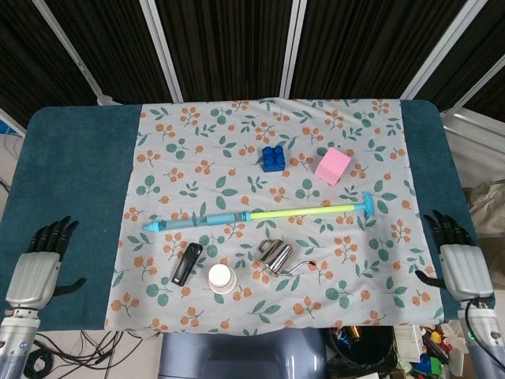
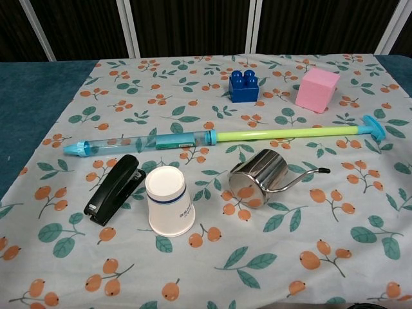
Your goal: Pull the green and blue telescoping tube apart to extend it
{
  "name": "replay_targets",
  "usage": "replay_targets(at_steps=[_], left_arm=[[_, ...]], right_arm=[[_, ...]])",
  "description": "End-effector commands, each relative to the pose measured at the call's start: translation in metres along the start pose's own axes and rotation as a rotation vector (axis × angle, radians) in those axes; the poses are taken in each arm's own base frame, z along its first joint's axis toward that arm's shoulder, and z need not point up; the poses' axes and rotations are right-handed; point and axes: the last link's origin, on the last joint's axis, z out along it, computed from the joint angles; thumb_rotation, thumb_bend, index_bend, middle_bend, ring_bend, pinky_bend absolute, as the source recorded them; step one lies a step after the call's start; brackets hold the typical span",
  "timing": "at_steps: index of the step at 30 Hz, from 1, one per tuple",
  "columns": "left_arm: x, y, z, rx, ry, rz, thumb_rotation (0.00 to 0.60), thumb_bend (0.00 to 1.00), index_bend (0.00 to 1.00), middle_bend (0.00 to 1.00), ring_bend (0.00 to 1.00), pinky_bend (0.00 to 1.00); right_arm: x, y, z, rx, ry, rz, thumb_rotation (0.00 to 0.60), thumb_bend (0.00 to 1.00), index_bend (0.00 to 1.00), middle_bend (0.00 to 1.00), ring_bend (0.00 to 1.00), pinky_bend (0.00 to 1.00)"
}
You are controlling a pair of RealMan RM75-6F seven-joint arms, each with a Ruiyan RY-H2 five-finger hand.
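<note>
The telescoping tube (image 1: pixel 260 215) (image 2: pixel 225 137) lies stretched out across the flowered cloth, its clear blue barrel to the left and the thin green rod running right to a blue T-end. Nothing touches it. My left hand (image 1: pixel 38 268) hovers flat with fingers spread over the dark blue table at the near left corner, far from the tube. At the near right edge my right hand (image 1: pixel 460 259) is likewise flat and spread, empty. Neither hand appears in the chest view.
A blue toy brick (image 1: pixel 273 158) and a pink cube (image 1: pixel 333 166) sit behind the tube. In front of it lie a black stapler (image 1: pixel 186 263), a white paper cup (image 1: pixel 222 278) and a tipped steel pot (image 1: pixel 275 256) with a long thin spout.
</note>
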Motion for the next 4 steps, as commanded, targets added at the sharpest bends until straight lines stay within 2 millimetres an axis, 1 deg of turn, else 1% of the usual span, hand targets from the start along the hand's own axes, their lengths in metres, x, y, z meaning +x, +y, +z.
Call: replay_targets(at_steps=[1, 4], left_arm=[[-0.0011, -0.0178, -0.0170, -0.002, 0.045, 0.036, 0.600, 0.07, 0.00, 0.00, 0.01, 0.07], [-0.0036, -0.0186, -0.0147, -0.001, 0.053, 0.016, 0.600, 0.07, 0.00, 0.00, 0.01, 0.07]], right_arm=[[-0.0009, 0.0152, -0.0269, 0.025, 0.025, -0.037, 0.600, 0.03, 0.00, 0.00, 0.00, 0.14], [-0.0046, 0.0162, -0.0267, 0.017, 0.025, -0.006, 0.600, 0.03, 0.00, 0.00, 0.00, 0.14]])
